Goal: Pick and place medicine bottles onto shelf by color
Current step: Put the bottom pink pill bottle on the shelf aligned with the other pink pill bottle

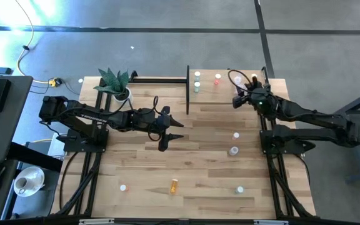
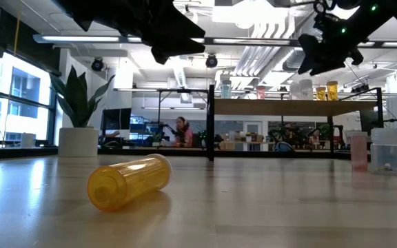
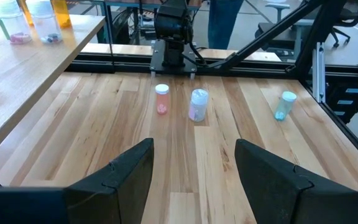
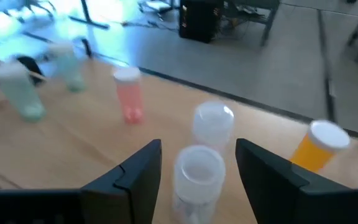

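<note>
Hovering over the far right part of the shelf (image 1: 230,94), the right gripper (image 4: 197,165) has its fingers apart, with a clear bottle (image 4: 197,177) standing between them on the board and not visibly clamped. A second clear bottle (image 4: 213,123) stands just behind it, an orange bottle (image 4: 319,146) to one side, a pink bottle (image 4: 128,93) and 2 teal bottles (image 4: 22,93) farther along the same board.

The left gripper (image 3: 194,177) hangs above the middle of the table (image 1: 136,162) with its fingers spread and nothing between them. Ahead of it on the planks stand a pink bottle (image 3: 161,99), a pale clear bottle (image 3: 198,104) and a teal bottle (image 3: 284,106), each apart from the others.

Nearer the front edge, an orange bottle (image 2: 129,181) lies on its side. A white-capped bottle (image 1: 123,187) stands well to its left and another capped bottle (image 1: 240,189) well to its right. A potted plant (image 1: 117,84) stands at the far left corner of the table.
</note>
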`<state>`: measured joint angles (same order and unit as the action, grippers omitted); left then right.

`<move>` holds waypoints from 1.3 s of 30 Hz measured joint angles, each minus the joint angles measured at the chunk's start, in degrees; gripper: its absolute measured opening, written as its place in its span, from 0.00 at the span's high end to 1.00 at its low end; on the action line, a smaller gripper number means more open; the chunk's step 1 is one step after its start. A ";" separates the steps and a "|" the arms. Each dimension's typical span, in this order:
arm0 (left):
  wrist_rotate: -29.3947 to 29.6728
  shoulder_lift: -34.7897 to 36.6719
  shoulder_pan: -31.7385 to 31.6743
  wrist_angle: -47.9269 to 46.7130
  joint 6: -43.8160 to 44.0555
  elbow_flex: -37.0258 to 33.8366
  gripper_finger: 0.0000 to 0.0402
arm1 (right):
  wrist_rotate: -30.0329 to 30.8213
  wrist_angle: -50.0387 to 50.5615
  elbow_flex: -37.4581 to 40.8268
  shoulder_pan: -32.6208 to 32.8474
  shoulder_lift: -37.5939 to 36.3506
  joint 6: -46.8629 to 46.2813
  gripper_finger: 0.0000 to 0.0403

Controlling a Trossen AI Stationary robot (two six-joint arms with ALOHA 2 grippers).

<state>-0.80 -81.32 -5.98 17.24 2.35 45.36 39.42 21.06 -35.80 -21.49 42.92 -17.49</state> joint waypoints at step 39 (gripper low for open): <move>3.91 6.65 10.76 -21.62 16.85 4.50 0.46 | -12.28 -1.02 -2.74 37.65 6.47 -7.97 0.51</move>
<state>3.11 -74.67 4.78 -4.39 19.20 49.86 27.14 20.04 -38.54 16.16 49.39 -25.45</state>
